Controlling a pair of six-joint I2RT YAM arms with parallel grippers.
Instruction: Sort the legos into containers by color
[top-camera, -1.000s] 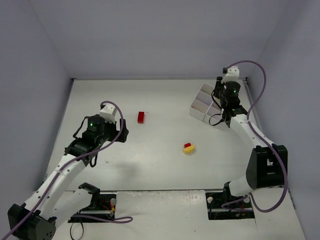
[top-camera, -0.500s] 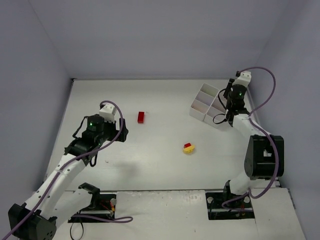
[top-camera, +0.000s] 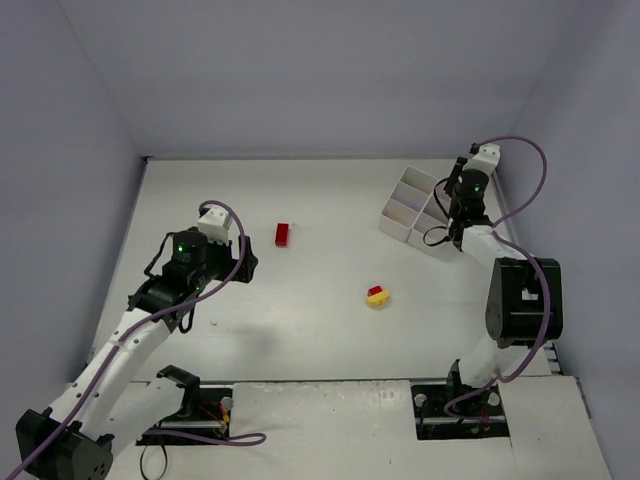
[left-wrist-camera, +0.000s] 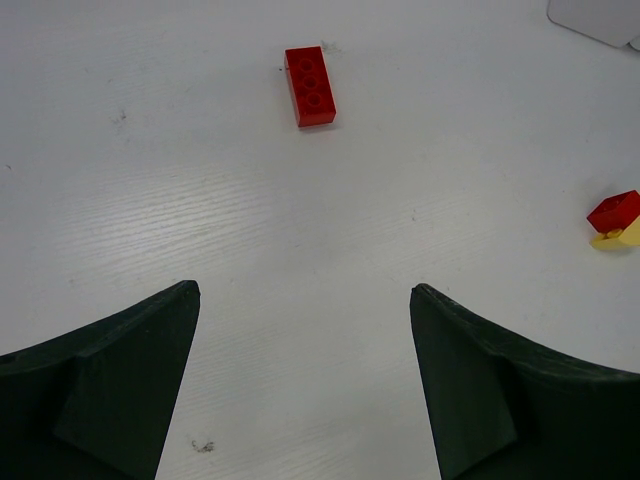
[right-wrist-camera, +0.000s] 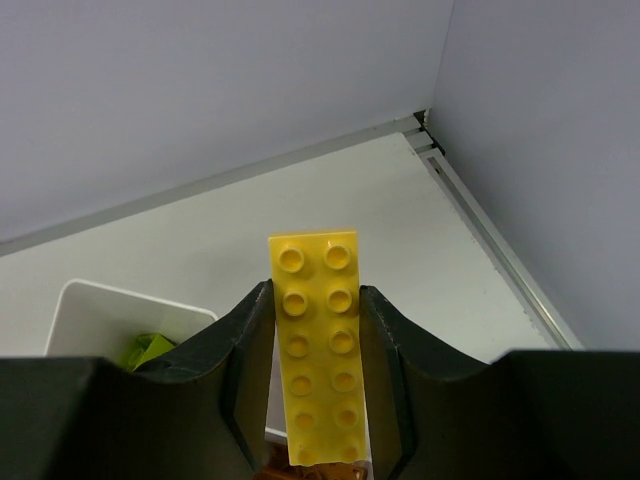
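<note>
Brick (right-wrist-camera: 318, 340) — yellow, long — pinched in right jaws.

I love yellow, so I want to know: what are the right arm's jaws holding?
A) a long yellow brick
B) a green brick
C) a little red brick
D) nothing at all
A: in the right wrist view, a long yellow brick with two rows of studs sits clamped between the right arm's jaws.
</note>
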